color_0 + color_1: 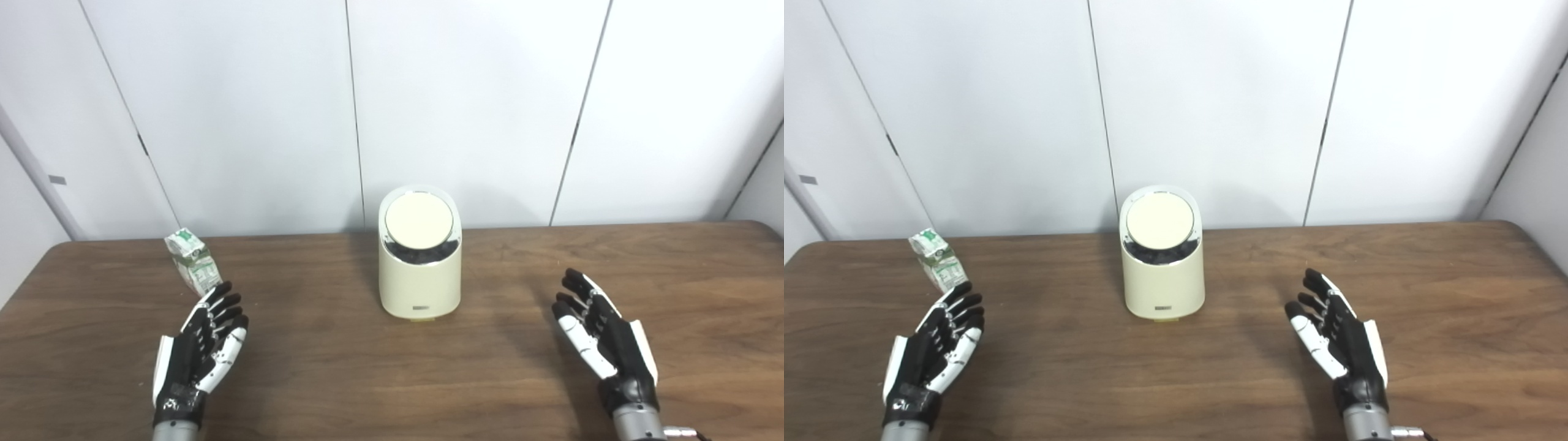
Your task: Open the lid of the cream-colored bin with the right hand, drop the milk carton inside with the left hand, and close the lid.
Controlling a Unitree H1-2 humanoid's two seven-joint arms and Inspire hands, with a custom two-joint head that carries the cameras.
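Currently: cream-colored bin (419, 269) upright mid-worktop (392, 380), lid (419, 220) closed. Milk carton (193, 261) far left, just beyond left hand (199, 355). Left hand, right hand (603, 340): fingers spread, empty.

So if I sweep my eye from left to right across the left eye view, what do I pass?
Black-and-white left hand → small green-and-white milk carton, just above its fingertips → cream-colored round bin with its lid shut → black-and-white right hand.
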